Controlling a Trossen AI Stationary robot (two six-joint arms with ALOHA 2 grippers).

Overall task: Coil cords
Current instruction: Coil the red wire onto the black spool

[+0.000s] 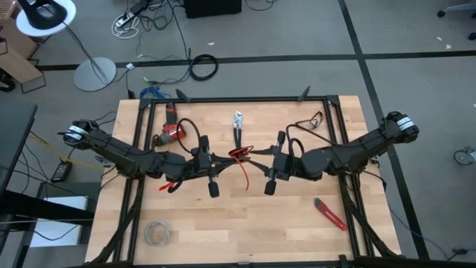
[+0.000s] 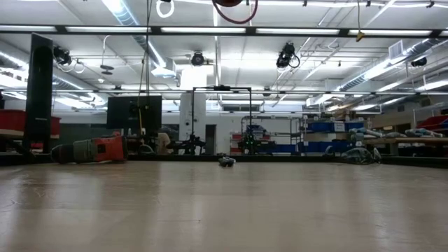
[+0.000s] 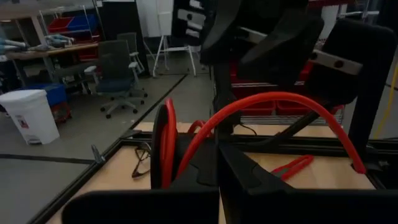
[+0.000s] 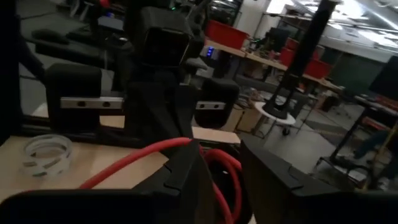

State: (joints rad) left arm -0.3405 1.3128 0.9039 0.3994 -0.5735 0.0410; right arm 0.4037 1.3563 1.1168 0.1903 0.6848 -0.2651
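- Thin bright red flexible wire (image 1: 239, 155) is held up over the middle of the pale wooden table (image 1: 245, 231), bunched into small loops between the two grippers — one loose strand is seen hanging from the bunch towards the near edge.
- Left gripper (image 1: 225, 160) is reached in from the left, its jaws pressed together on the wire; in the left wrist view a coiled turn of the wire (image 3: 165, 144) is seen standing just ahead of the dark fingers (image 3: 205, 171), with a further arc sweeping away towards the other arm.
- Right gripper (image 1: 256, 158) is brought in from the right, just beside the bunch. Its fingers (image 4: 186, 177) are seen apart in the right wrist view, with the red loops (image 4: 214, 171) lying in the gap between them — not clamped, as far as can be judged.
- The relation that matters: the coil lies between the two grippers, touching the left one and within the spread of the right one, while the free tail runs across the line joining them, towards the near side.
- The next turn is judged to fall to the right gripper, since the left one is occupied as the anchor.
- Whether the loops are tidy or tangled cannot be told.
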